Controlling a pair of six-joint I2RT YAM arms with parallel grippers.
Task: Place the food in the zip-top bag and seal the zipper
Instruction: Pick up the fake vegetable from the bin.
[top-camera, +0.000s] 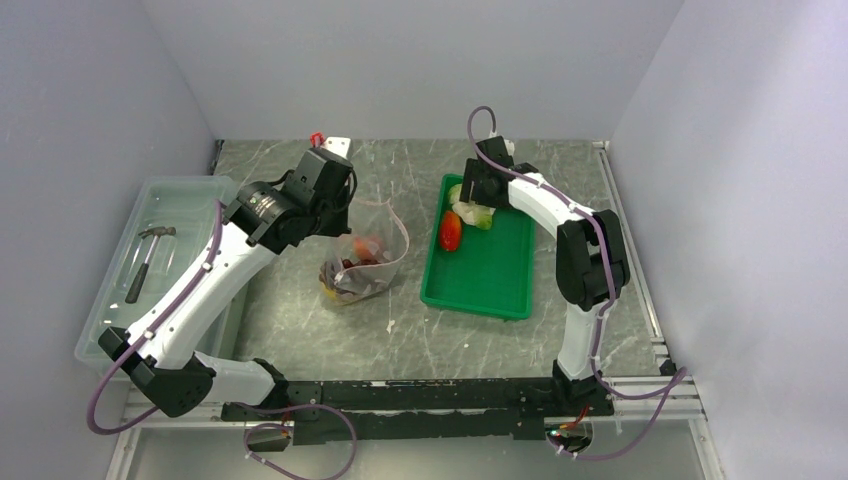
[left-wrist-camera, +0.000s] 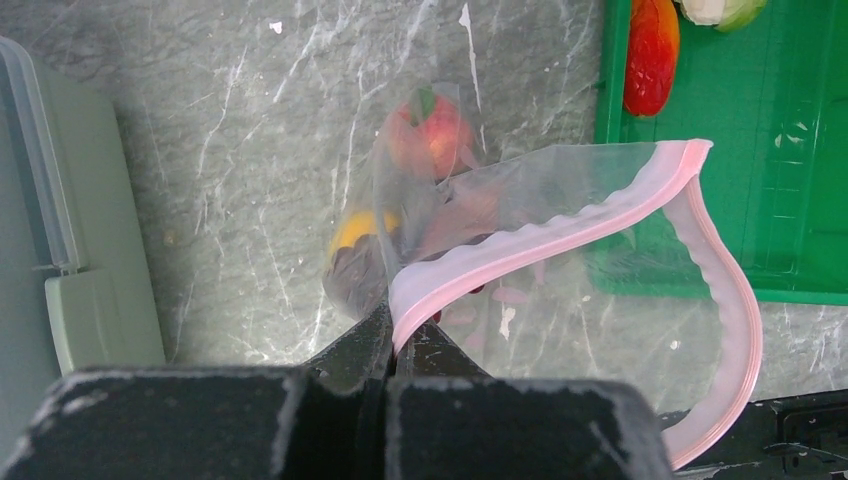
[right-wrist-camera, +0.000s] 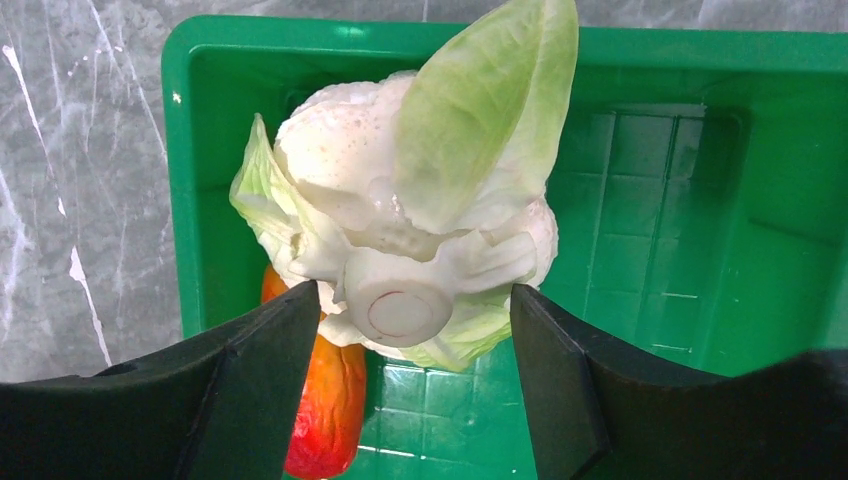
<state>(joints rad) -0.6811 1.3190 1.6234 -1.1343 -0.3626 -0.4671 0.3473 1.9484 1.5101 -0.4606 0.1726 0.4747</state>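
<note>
Grey marbled tabletop, left gripper pinching pale pink zipper strip of clear crinkly zip-top bag, right gripper spread astride pale green-white leafy vegetable in green plastic tray

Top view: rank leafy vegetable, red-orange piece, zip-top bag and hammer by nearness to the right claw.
1. Leafy vegetable, at the right claw, far end of the green tray.
2. Red-orange piece, beside it in the tray.
3. Zip-top bag, on the table left of the tray.
4. Hammer, in the bin, far left.
</note>
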